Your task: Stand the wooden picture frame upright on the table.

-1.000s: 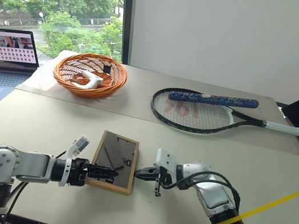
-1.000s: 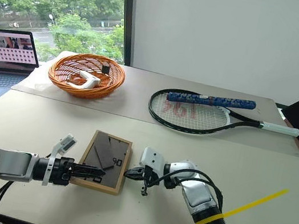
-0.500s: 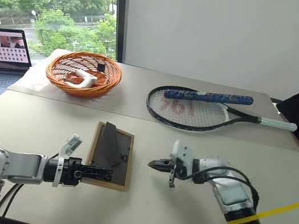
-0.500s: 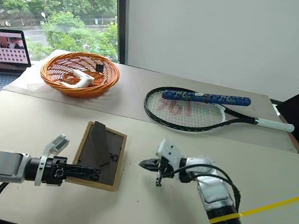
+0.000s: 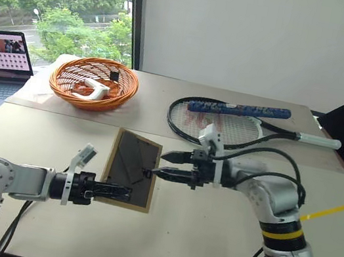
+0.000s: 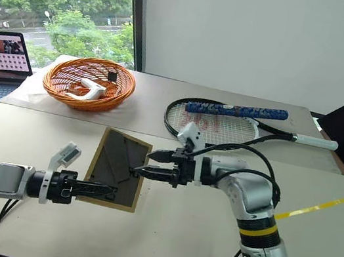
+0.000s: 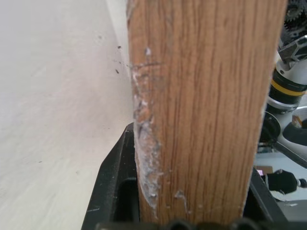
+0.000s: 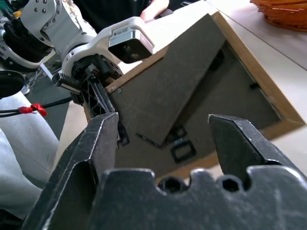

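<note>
Wooden picture frame (image 5: 130,169), left edge clamped by left gripper (image 5: 122,193) and raised off table (image 5: 205,241); right gripper (image 5: 164,166) open beside it.

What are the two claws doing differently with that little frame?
The left gripper is clamped on the wooden picture frame's left edge, tilting it up; the right gripper is open, holding nothing. The left reaches low over the table; the right hovers higher at the backboard. Both point at the frame.
</note>
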